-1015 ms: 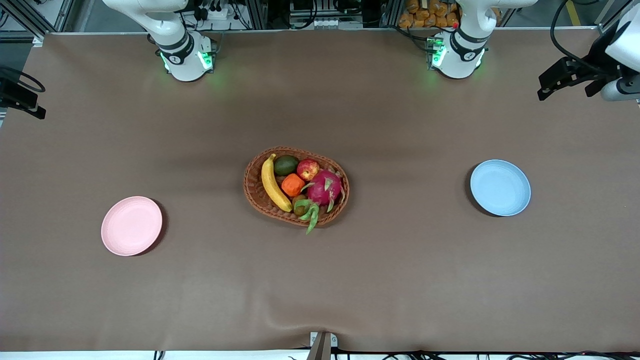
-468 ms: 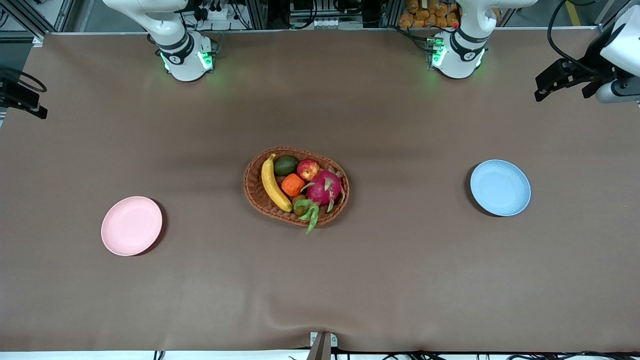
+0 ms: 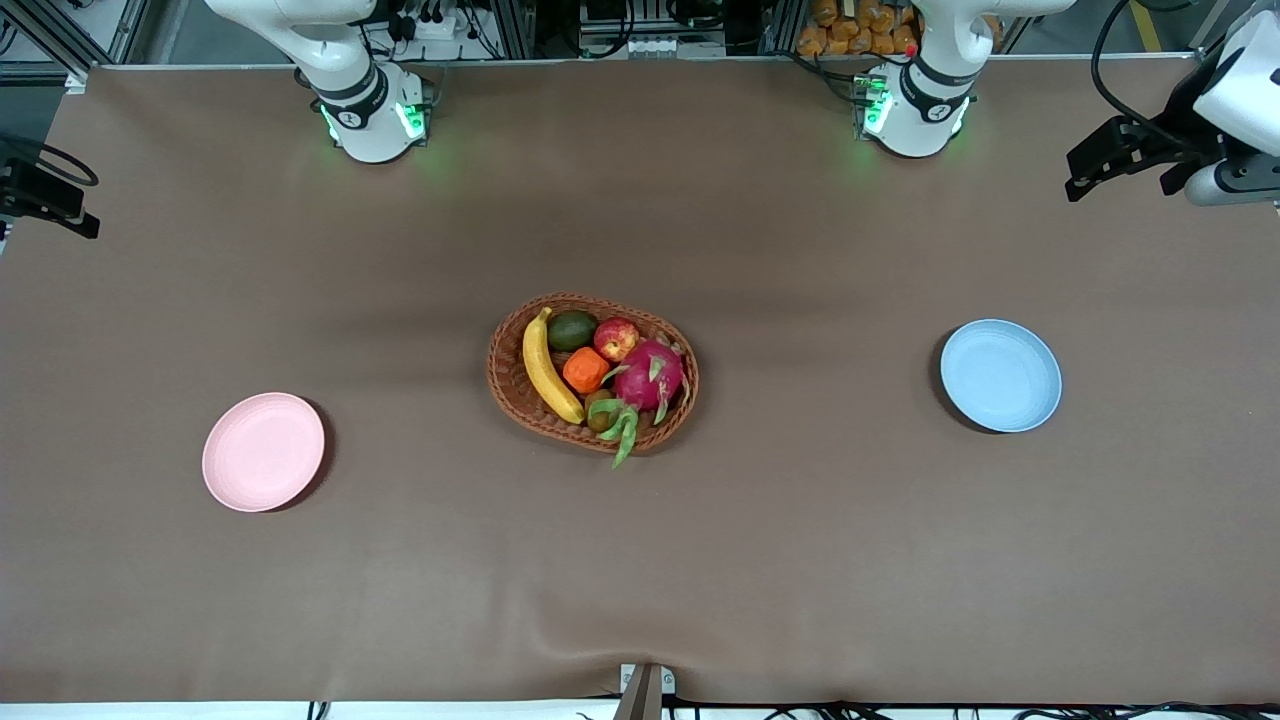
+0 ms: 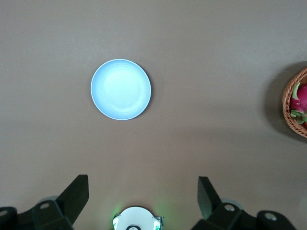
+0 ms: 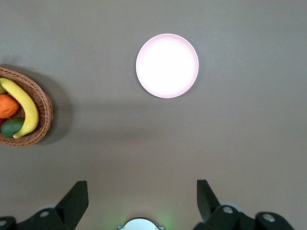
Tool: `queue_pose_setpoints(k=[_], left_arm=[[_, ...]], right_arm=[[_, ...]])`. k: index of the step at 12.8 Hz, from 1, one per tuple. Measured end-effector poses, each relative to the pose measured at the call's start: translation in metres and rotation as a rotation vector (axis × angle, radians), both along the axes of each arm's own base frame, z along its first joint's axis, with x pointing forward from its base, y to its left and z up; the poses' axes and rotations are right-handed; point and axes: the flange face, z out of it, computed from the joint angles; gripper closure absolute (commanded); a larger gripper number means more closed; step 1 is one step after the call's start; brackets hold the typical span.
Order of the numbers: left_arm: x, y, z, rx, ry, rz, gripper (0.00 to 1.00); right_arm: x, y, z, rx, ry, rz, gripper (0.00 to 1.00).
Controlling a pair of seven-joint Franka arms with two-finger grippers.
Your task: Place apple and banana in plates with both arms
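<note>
The banana and the red apple lie in a brown wicker basket at the table's middle. The pink plate lies toward the right arm's end and the blue plate toward the left arm's end; both are bare. My left gripper is high over the table's edge at the left arm's end, open and empty, with the blue plate below it. My right gripper is high at the other end, open and empty, over the pink plate; the banana shows there too.
The basket also holds an orange fruit, a dark green avocado, a pink dragon fruit and a small brown fruit. The arms' green-lit bases stand at the table's back edge. Brown cloth covers the table.
Both hands have barely moved over the table's ends. Nothing on the table has moved.
</note>
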Motion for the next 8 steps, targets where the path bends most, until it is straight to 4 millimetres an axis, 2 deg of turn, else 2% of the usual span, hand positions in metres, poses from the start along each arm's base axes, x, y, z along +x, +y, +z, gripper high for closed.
queue_pose_setpoints(k=[5, 8], left_arm=[[0.000, -0.020, -0.004, 0.003, 0.008, -0.036, 0.00], [0.000, -0.023, -0.005, 0.004, 0.010, -0.042, 0.00]], right_arm=[[0.000, 0.000, -0.005, 0.001, 0.011, 0.001, 0.00], [0.000, 0.001, -0.006, 0.002, 0.014, 0.001, 0.00]])
